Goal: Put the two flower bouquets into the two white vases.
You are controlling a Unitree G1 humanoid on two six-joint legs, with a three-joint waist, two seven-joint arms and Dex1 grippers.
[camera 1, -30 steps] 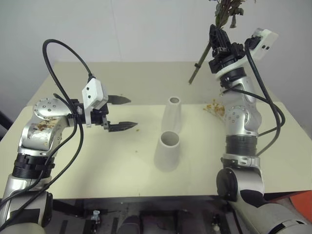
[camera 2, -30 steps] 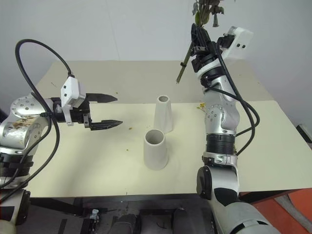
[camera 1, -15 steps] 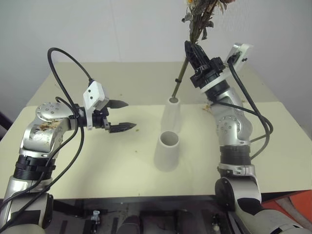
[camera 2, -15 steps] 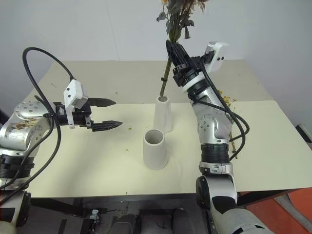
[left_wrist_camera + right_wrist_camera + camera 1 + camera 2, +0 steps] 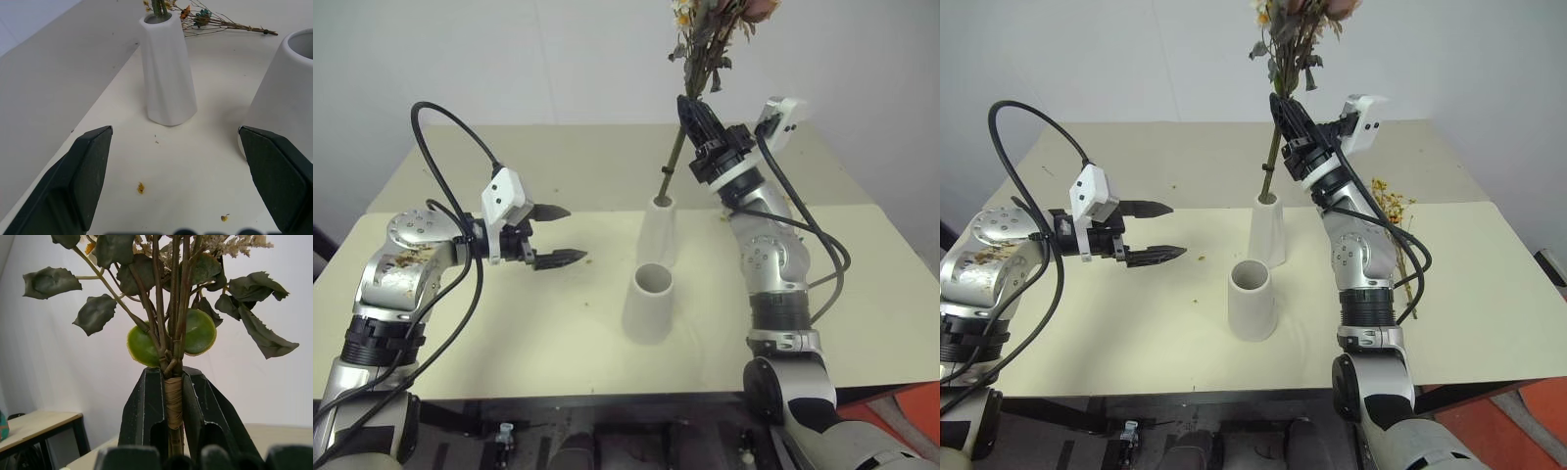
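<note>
Right wrist view, right end effector (image 5: 172, 431) pinching twine-bound rose bouquet (image 5: 171, 333), left end effector (image 5: 558, 235) spread, matte conical vases (image 5: 658, 230).

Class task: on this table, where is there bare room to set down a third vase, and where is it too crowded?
Free: the table in front of the left pincer, left of the short vase. Crowded: the middle, where the tall vase takes the rose bouquet from the right pincer; the yellow bouquet lies beside that arm.

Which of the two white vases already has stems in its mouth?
The tall slim vase, farther from the robot: the rose bouquet's stems reach into its mouth. The shorter, wider vase in front stands empty.
</note>
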